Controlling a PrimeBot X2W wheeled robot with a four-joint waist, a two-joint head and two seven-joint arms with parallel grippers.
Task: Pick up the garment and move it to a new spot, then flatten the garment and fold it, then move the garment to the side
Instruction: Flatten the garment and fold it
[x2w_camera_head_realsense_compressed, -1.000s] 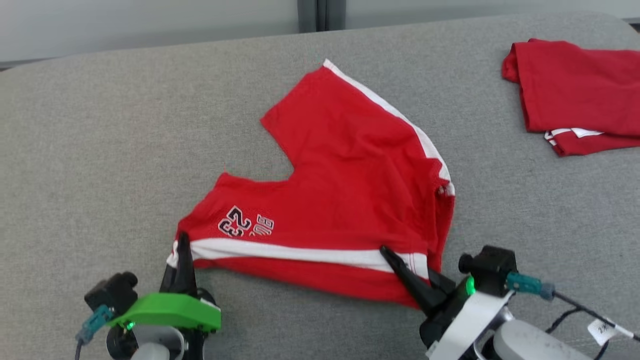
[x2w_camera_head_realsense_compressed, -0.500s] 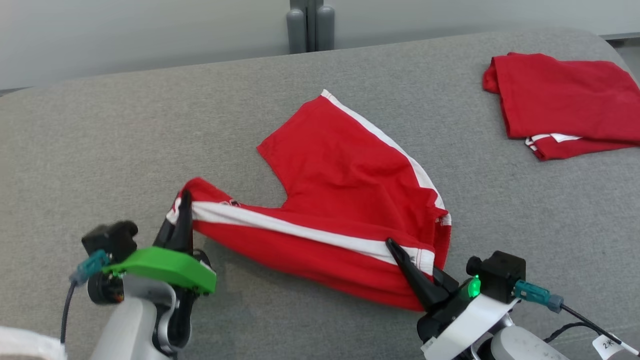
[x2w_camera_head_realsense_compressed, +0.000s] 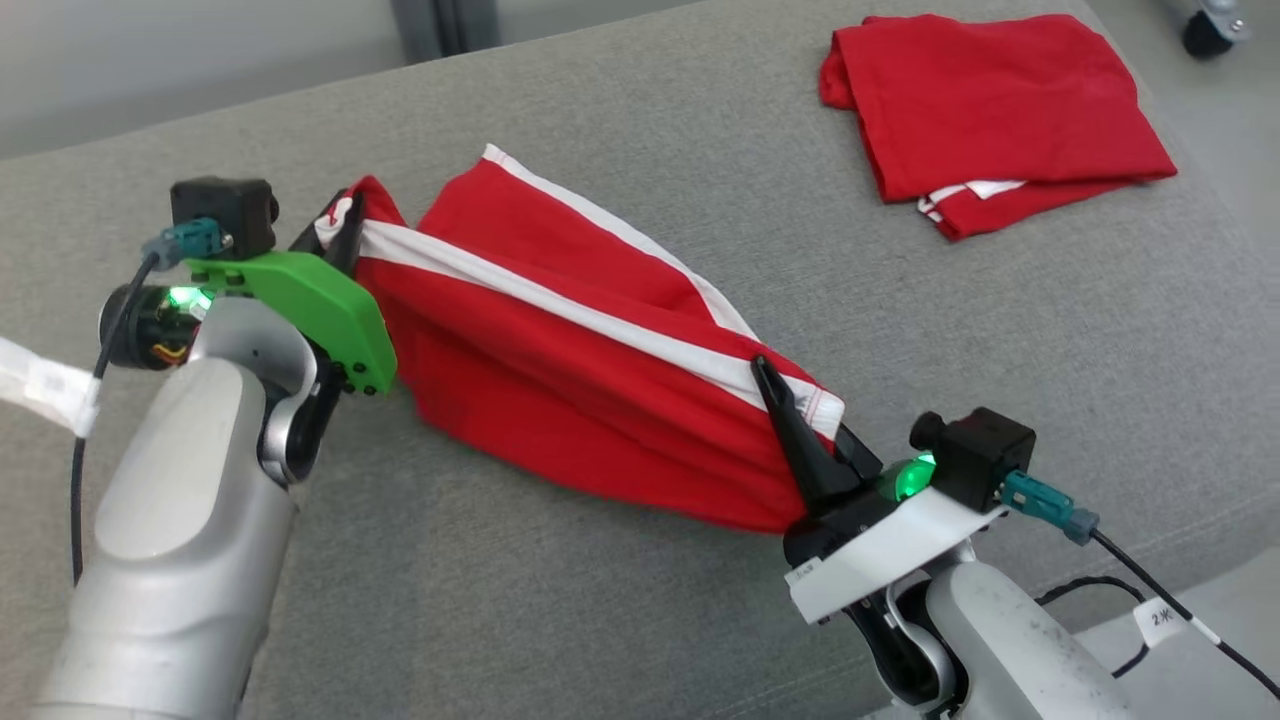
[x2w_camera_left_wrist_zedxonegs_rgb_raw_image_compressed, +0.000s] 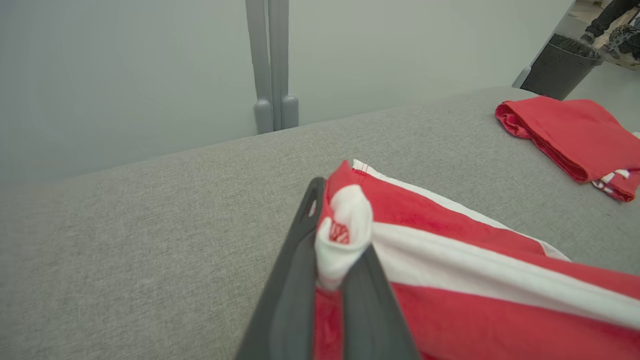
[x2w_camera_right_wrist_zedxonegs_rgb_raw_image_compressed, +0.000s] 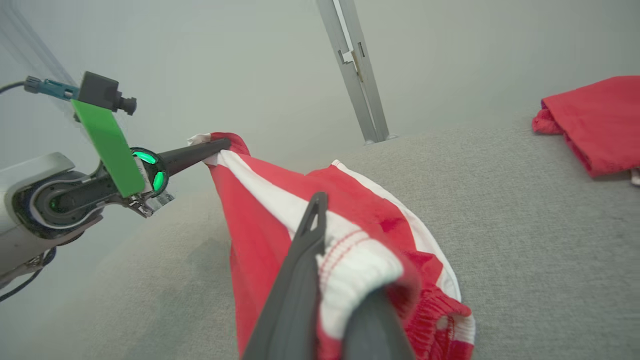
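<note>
Head view: the grey upholstered surface (x2w_camera_head_realsense_compressed: 600, 620) extends beneath and beyond both grippers. The garment (x2w_camera_head_realsense_compressed: 560, 400), red shorts with white side stripes, is stretched between them. One end is at the left gripper (x2w_camera_head_realsense_compressed: 338, 222) and the other at the right gripper (x2w_camera_head_realsense_compressed: 775, 400). The upper edge runs taut from one to the other along a white stripe (x2w_camera_head_realsense_compressed: 560, 305), and the cloth below it hangs in folds. Whether the lowest fold touches the surface cannot be told. One leg of the garment rests on the surface on the far side of the line between the grippers. A folded red garment (x2w_camera_head_realsense_compressed: 990, 100) lies on the same surface, well apart, beyond the right gripper and further to its right.

The left forearm (x2w_camera_head_realsense_compressed: 180, 520), pale grey, rises from the lower edge of the view. It carries a green plate (x2w_camera_head_realsense_compressed: 310, 300) just behind the left gripper.

Left gripper state: clenched on the garment. In the left wrist view, a bunched white corner of the cloth is pinched between the two dark fingers (x2w_camera_left_wrist_zedxonegs_rgb_raw_image_compressed: 295, 280).

Right gripper state: clenched on the garment. In the right wrist view, a white hem with red stitching bulges between and over its fingers (x2w_camera_right_wrist_zedxonegs_rgb_raw_image_compressed: 295, 290). A green light (x2w_camera_head_realsense_compressed: 908, 478) is lit at the base of the right gripper.
</note>
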